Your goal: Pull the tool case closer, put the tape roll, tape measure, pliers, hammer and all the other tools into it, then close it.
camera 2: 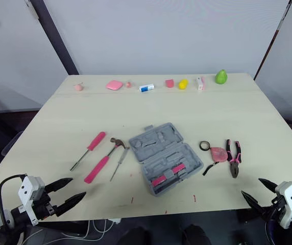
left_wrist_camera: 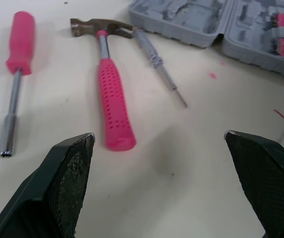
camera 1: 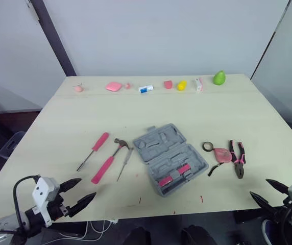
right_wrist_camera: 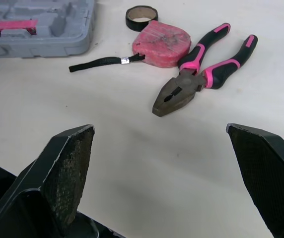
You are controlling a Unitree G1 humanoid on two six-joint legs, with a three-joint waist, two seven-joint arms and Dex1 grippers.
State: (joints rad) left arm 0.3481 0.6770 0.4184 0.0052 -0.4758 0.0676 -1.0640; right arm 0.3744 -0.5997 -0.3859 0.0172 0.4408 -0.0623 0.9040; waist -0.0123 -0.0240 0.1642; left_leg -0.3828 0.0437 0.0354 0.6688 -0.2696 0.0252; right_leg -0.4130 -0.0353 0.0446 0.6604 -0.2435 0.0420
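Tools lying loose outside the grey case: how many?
6. Left of the case: pink-handled driver, hammer, slim grey screwdriver. Right of it: tape roll, tape measure, pliers. Pink pieces sit inside the case.

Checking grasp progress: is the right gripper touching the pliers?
Apart. The right wrist view shows bare table between the open right gripper and the pliers.

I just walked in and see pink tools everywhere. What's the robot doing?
The robot is meant to pack tools into the case, which lies open in the middle of the table. Nothing is picked up yet: the left end effector and right end effector are open and empty near the table's front edge. The hammer, pink screwdriver and thin screwdriver lie left of the case; the tape roll, tape measure and pliers lie right of it.
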